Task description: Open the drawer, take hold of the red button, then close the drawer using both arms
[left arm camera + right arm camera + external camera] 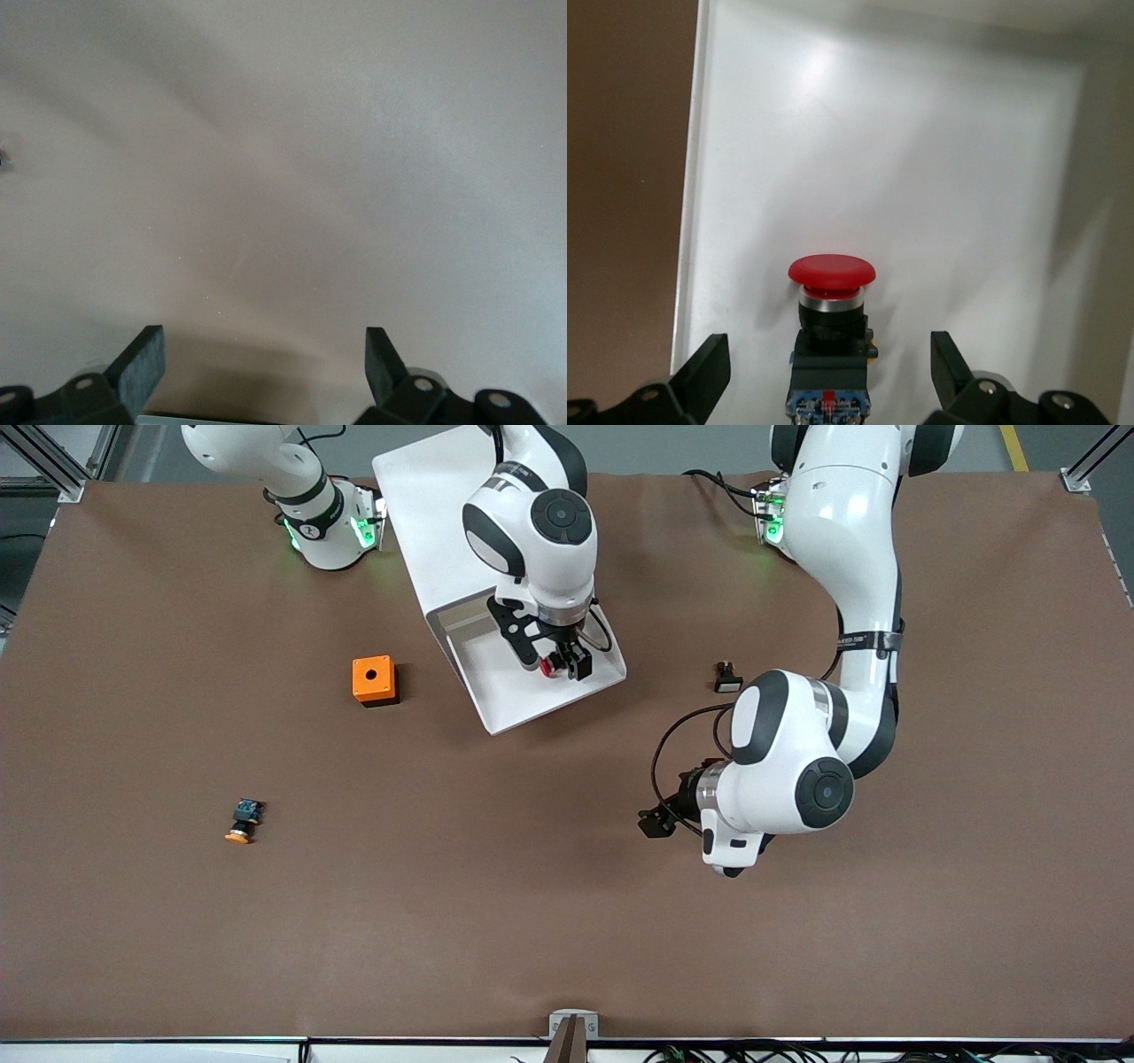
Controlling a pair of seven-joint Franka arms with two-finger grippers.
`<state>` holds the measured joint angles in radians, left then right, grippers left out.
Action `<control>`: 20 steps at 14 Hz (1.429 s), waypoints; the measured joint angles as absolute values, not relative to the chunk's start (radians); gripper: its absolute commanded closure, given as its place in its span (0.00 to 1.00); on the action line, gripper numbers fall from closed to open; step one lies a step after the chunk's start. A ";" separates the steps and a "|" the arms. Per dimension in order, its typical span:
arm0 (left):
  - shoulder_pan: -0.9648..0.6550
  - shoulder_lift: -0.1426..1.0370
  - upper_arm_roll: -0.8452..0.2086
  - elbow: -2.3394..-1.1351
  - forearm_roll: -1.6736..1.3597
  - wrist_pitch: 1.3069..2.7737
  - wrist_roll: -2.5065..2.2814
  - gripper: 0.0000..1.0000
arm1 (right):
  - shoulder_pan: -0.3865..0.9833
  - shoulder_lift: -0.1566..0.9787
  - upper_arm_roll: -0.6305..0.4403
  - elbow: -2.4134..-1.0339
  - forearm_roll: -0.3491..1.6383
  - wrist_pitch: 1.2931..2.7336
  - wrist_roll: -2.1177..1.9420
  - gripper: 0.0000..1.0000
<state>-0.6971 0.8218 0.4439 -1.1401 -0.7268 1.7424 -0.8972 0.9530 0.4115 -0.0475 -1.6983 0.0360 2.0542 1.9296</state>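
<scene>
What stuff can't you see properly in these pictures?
- Red button: its rear end is cut off by the right wrist view's edge.
- Whether the right hand touches the button: front view, too small.
- Drawer: the right arm covers much of it in the front view.
- Left hand: the left wrist view shows mostly a pale, blurry surface.

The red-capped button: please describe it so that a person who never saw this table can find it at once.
Find the white cabinet between the arms' bases; its pulled-out drawer faces the front camera. Inside lies the red-capped button, between the open fingers of the right gripper. The orange-capped button and the black white-faced button lie on the bare table.
</scene>
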 measured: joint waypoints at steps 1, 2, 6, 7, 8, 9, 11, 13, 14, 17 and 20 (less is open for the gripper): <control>-0.697 0.822 0.444 -1.141 -0.727 1.742 -0.897 0.01 | 0.954 0.417 -0.048 -1.692 0.036 2.054 1.933 0.01; -0.697 0.822 0.444 -1.141 -0.727 1.742 -0.897 0.01 | 0.956 0.423 -0.048 -1.687 0.036 2.054 1.935 0.03; -0.697 0.822 0.444 -1.142 -0.723 1.743 -0.897 0.01 | 0.958 0.431 -0.048 -1.683 0.036 2.054 1.938 0.06; -0.697 0.823 0.444 -1.143 -0.719 1.743 -0.897 0.01 | 0.959 0.431 -0.048 -1.683 0.036 2.054 1.938 0.06; -0.697 0.823 0.444 -1.144 -0.717 1.743 -0.897 0.01 | 0.959 0.432 -0.048 -1.683 0.036 2.054 1.938 0.07; -0.697 0.823 0.444 -1.144 -0.717 1.743 -0.897 0.01 | 0.960 0.433 -0.048 -1.682 0.036 2.055 1.939 0.08; -0.697 0.823 0.444 -1.145 -0.717 1.743 -0.897 0.01 | 0.960 0.436 -0.048 -1.678 0.036 2.055 1.939 0.08; -0.697 0.823 0.444 -1.145 -0.716 1.743 -0.897 0.01 | 0.961 0.441 -0.048 -1.670 0.036 2.055 1.939 0.09; -0.697 0.823 0.444 -1.145 -0.716 1.743 -0.897 0.01 | 0.961 0.445 -0.048 -1.668 0.036 2.055 1.940 0.09; -0.697 0.823 0.444 -1.146 -0.714 1.743 -0.897 0.01 | 0.961 0.456 -0.048 -1.658 0.036 2.055 1.941 0.12; -0.700 0.823 0.444 -1.146 -0.714 1.743 -0.897 0.01 | 0.962 0.456 -0.048 -1.656 0.036 2.055 1.943 0.16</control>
<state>-0.6996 0.8226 0.4439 -1.1460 -0.7142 1.7432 -0.8972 0.9617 0.4561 -0.0475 -1.6556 0.0359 2.0548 1.9428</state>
